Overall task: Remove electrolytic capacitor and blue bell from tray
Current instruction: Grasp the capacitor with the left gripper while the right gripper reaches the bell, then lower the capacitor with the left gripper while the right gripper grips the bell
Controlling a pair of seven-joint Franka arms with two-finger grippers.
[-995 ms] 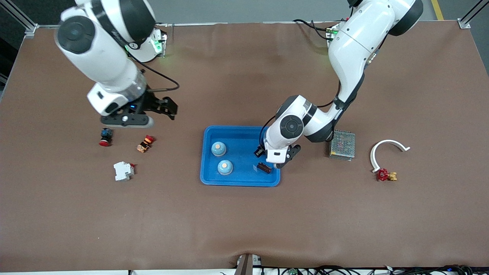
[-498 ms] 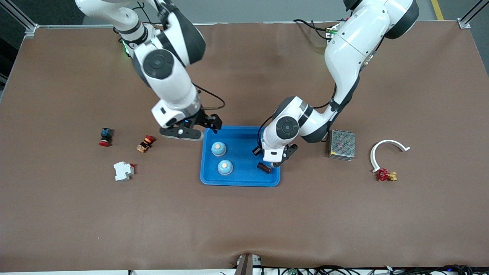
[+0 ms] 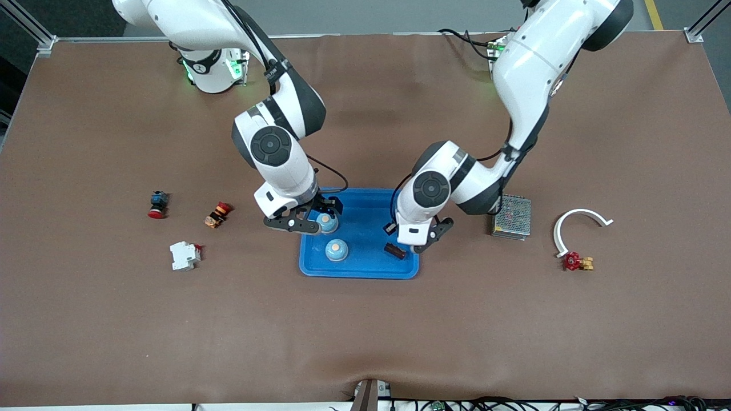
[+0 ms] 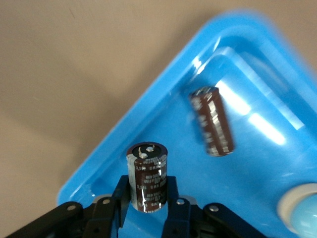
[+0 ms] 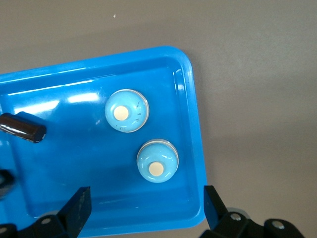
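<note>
Right claw (image 3: 320, 220) now over tray (image 3: 365, 269)

No legible text, label, brand, number or sign anywhere. Pale printing on the brown sleeve of the upright capacitor (image 4: 147, 177), too blurred to read. Similar pale marks along the second capacitor (image 4: 213, 121), lying flat in the blue tray (image 4: 148, 106), also unreadable. Small dark mark on the white base of the right arm (image 3: 200, 67), not decipherable.
</note>
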